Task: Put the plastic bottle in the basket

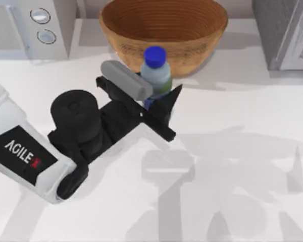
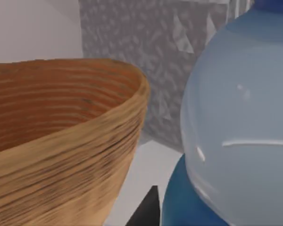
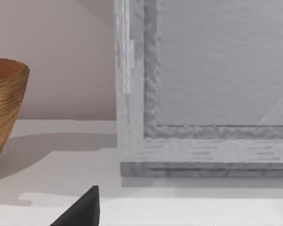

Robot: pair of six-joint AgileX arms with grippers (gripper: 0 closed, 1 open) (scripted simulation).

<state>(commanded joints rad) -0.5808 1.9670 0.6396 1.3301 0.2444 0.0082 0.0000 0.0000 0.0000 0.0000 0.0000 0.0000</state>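
The plastic bottle (image 1: 155, 75), clear with a blue cap, is upright between the black fingers of my left gripper (image 1: 152, 98), which is shut on its lower half. It hangs just in front of the basket (image 1: 164, 30), a wide tan wicker bowl at the back middle, and its cap overlaps the basket's near wall. In the left wrist view the bottle (image 2: 240, 132) is very close, with the basket's rim (image 2: 61, 141) beside it. The basket's edge (image 3: 4, 103) also appears in the right wrist view, where my right gripper (image 3: 82, 212) sits low near a grey box.
A white appliance with two round knobs (image 1: 30, 25) stands at the back left. A grey speckled box (image 1: 285, 30) stands at the back right, close to the right wrist camera (image 3: 207, 94). The arm's shadow falls on the white table (image 1: 232, 151) to the right.
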